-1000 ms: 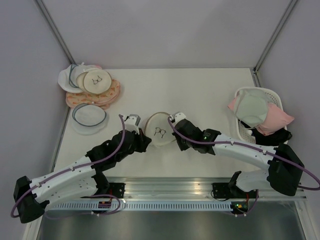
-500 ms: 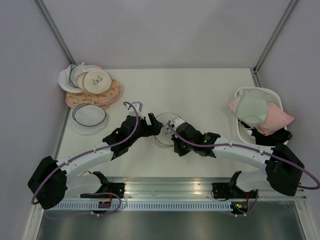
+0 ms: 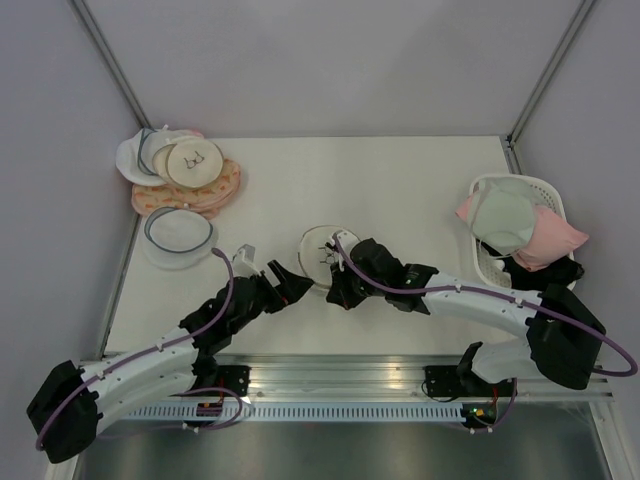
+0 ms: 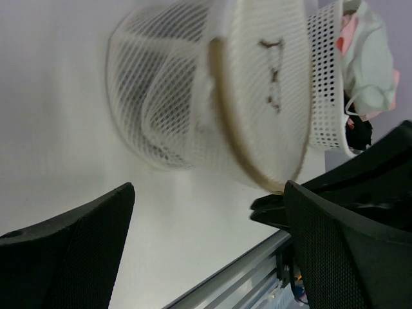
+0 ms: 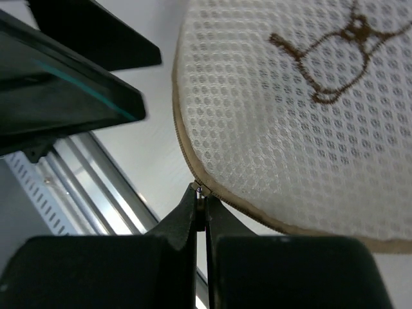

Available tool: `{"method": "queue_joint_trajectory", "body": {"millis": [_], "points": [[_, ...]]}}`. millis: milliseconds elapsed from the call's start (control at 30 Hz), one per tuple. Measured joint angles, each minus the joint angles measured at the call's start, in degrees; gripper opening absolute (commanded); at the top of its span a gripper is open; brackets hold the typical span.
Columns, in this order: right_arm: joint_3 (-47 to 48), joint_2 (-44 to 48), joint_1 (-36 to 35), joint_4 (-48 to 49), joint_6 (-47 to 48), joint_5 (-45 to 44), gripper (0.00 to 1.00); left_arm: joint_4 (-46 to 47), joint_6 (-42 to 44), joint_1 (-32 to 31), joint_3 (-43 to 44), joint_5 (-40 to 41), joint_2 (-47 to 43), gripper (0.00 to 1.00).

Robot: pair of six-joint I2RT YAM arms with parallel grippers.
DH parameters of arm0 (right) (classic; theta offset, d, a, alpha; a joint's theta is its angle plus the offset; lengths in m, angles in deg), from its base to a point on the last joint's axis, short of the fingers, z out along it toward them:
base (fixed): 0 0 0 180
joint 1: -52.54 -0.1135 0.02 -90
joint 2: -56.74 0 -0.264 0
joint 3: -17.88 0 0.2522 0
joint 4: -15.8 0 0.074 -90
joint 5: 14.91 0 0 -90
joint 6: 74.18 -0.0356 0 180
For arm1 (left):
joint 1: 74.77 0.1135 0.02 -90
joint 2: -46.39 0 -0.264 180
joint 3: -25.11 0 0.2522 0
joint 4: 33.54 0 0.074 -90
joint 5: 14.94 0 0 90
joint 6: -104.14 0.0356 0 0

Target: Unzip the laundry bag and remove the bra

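White counter (image 3: 400,190) lies under me, with the laundry bag (image 3: 318,250) midway along it, nearer its near edge, between my arms. My right fingers (image 5: 181,224) are pinched shut on the zipper pull (image 5: 199,189) at the tan zipper rim (image 5: 277,220), and my left fingers (image 4: 77,257) stand spread wide just beside the bag, gripping nothing, so I judge the unzipping is in hand, the face seeming to gape from the mesh body. Next, I reckon, the left must steady the bag while the right draws the pull on round the rim; the bra I cannot make out.
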Motion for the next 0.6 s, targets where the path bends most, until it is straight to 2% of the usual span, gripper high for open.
{"method": "queue_joint_trajectory", "body": {"millis": [100,233,600], "points": [[0.0,-0.66,-0.02,3.85,-0.39,3.89,0.0,0.48,-4.11,-0.63,-4.13,-0.09,-0.11,1.0],[0.02,-2.36,-0.02,7.08,-0.66,7.5,0.0,4.09,-8.15,-0.63,-4.98,0.04,2.14,1.0],[0.28,-4.76,-0.22,6.82,-0.02,8.74,0.0,11.61,-13.6,-3.76,-5.05,3.52,2.93,0.99]]}}
